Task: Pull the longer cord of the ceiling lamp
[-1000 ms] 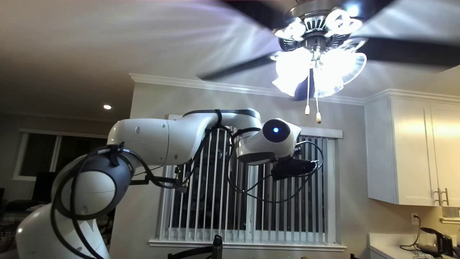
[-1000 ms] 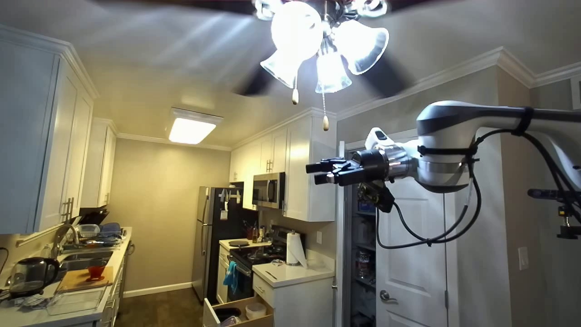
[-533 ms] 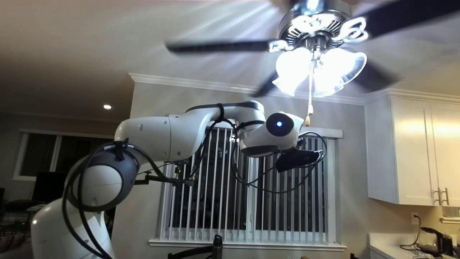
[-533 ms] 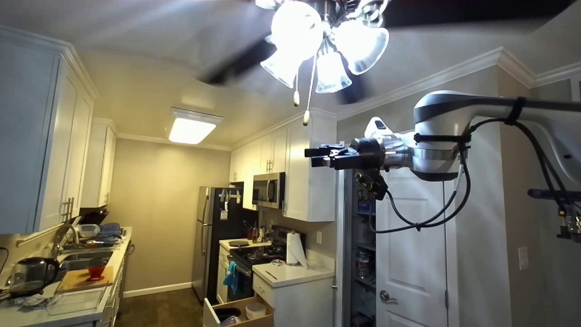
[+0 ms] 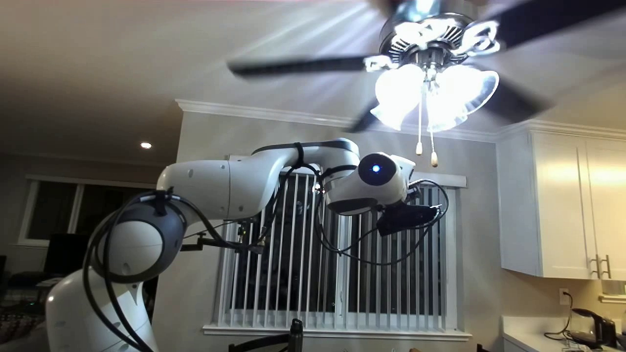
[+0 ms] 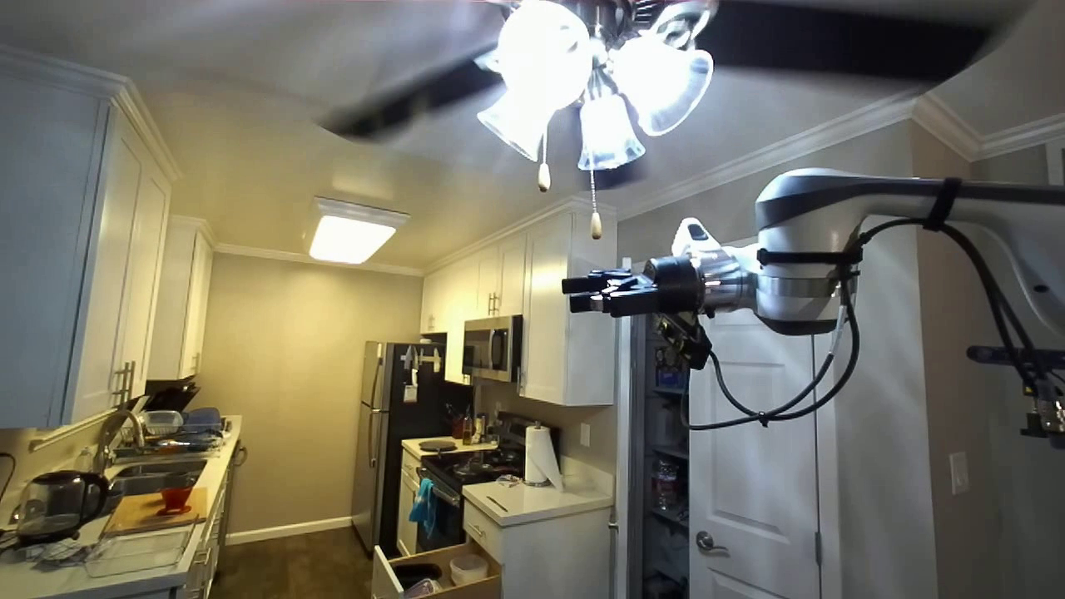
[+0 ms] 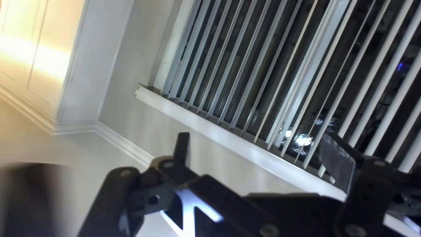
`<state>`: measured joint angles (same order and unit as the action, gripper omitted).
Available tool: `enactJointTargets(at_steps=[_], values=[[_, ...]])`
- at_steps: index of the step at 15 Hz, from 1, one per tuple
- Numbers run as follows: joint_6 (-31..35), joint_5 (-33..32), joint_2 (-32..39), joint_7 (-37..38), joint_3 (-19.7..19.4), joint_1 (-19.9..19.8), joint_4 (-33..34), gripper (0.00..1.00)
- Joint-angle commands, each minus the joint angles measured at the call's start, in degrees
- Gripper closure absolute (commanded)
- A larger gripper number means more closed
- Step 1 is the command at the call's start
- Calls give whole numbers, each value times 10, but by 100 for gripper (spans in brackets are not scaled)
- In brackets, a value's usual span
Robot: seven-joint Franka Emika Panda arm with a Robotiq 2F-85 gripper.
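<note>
The longer pull cord [image 6: 593,196] is swinging: half a second ago it slanted over towards the shorter pull cord [image 6: 544,173], and now its end is back close to where it hung a second ago, the lower of the two under the lit ceiling fan light [image 5: 431,58]. The shorter one has shifted far less.

Over the same second the gripper [image 6: 578,294] has risen, dipping slightly at the last. In an exterior view it shows below the end of the longer cord, and apart from it; how far off in depth I cannot tell. Its fingers stand wide apart with nothing held — in the wrist view only the vertical blinds [image 7: 236,59] and wall [image 7: 131,75] lie beyond, with no cord visible.

For the task, this reads as the approach, no grip taken yet. The rise helps, but more height seems needed, and a swinging cord calls for good timing or a wait until it settles. The fan blades [image 5: 298,66] are blurred with spin — their draught may be what stirs the cord, and the arm [image 5: 195,186] should stay well beneath them.
</note>
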<state>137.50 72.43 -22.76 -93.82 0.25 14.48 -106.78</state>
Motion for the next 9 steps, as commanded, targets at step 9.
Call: enactJointTargets(at_steps=[9], values=[[126, 58, 62, -36, 55, -17, 112, 0]])
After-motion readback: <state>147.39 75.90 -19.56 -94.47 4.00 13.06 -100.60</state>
